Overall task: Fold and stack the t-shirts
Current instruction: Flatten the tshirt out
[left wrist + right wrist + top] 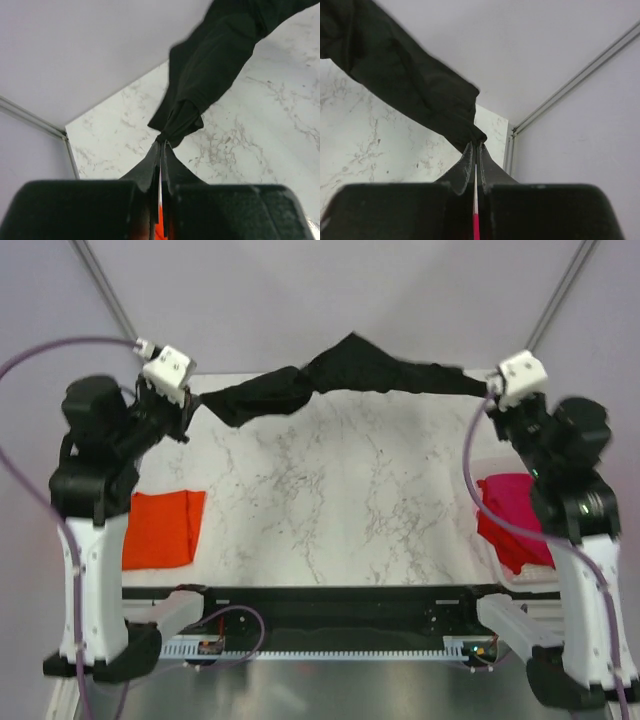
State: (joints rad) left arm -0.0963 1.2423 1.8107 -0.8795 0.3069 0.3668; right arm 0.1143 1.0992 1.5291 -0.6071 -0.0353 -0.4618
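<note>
I hold the black shirt point(340, 375) stretched over the far edge of the desk point(330, 510), left end effector point(161, 144) and right end effector point(476, 145) each clamped shut on a bunched end. It looks light and limp, roping up; shoulder seams or hem corners would grip better.

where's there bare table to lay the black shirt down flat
The marble table is bare across its wide middle, bordered by the orange t-shirt on the left and the magenta t-shirt on the right. Crowded: the far edge, where the black t-shirt hangs stretched between the left gripper and right gripper.
</note>
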